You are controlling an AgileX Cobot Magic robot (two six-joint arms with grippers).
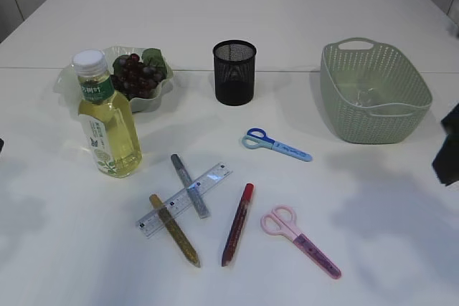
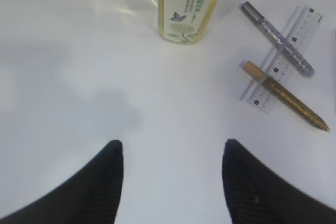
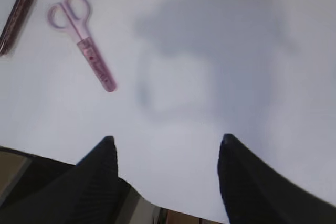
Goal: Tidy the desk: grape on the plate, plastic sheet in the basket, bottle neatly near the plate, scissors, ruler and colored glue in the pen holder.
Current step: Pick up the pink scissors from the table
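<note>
Silver glue (image 1: 189, 185) across ruler (image 1: 183, 200), beside bottle (image 1: 107, 121)

The bottle (image 1: 107, 116) stands just before the plate (image 1: 159, 95) holding the grapes (image 1: 135, 75), with the pen holder (image 1: 234, 72) to their right and the basket (image 1: 374, 91) far right. Before them, two glue sticks (image 1: 190, 185) cross the ruler (image 1: 184, 199); scissors (image 1: 276, 144) lie right of it.

On the white table (image 1: 344, 249), a bottle (image 1: 107, 121) of yellow liquid is standing upright near the left edge, just in front of the plate (image 1: 159, 95) where the grapes (image 1: 135, 77) are sitting. The black mesh pen holder (image 1: 234, 72) and green basket (image 1: 374, 91) are standing farther back. A clear ruler (image 1: 215, 178) is lying under silver (image 1: 189, 184) and gold (image 1: 174, 229) glue sticks; a red one (image 1: 238, 223) is lying alongside, between blue scissors (image 1: 275, 144) and pink scissors (image 1: 300, 240).
</note>
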